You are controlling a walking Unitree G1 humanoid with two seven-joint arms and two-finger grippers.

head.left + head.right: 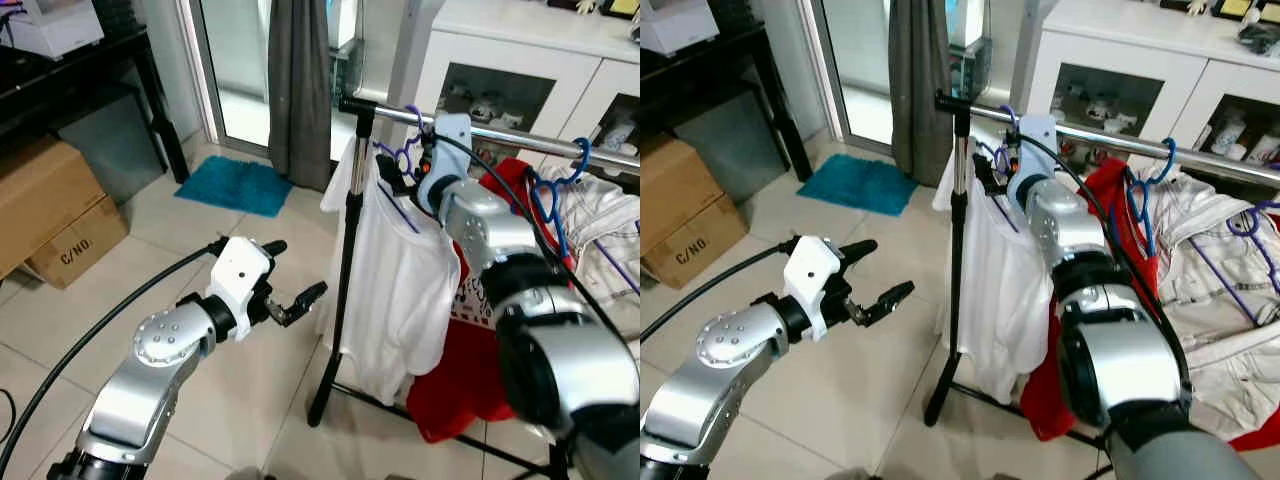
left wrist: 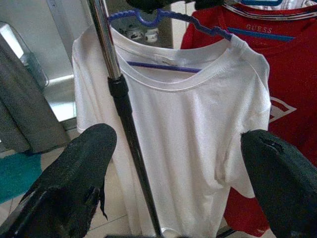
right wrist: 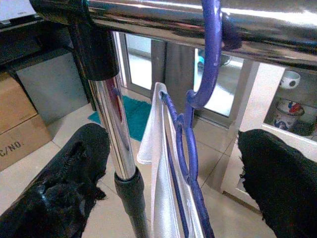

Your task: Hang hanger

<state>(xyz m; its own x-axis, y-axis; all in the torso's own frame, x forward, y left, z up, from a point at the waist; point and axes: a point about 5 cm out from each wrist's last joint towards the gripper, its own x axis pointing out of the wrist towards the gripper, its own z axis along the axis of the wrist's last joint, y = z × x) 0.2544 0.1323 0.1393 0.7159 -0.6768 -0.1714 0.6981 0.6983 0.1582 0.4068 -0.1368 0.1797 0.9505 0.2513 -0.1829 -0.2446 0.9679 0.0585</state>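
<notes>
Clothes rack: a black upright post on spread feet carries a chrome horizontal rail running away to the robot's right. It stands on a pale tiled floor in front of a white cabinet with glass doors.

White T-shirt: hangs from the rail just beside the post, on a purple hanger. In the right wrist view the hanger's hook is over the chrome rail, close to the black joint at the post's top, with the shirt's edge draped below.

Red T-shirt: hangs next along the rail, behind and below the white one; the left wrist view shows "GUESS" lettering at its collar.

White garment: farther right on the rail, near a blue hanger.

Right gripper: raised to the rail at the purple hanger's hook; fingers spread apart, one on either side of the hanger, grasping nothing.

Left gripper: held out well above the floor, left of the post, pointing at the white T-shirt; fingers released and wide, empty.

Cardboard boxes: against the wall at far left, under a black table.

Teal mat: on the floor by the glass door, beside a grey curtain.
</notes>
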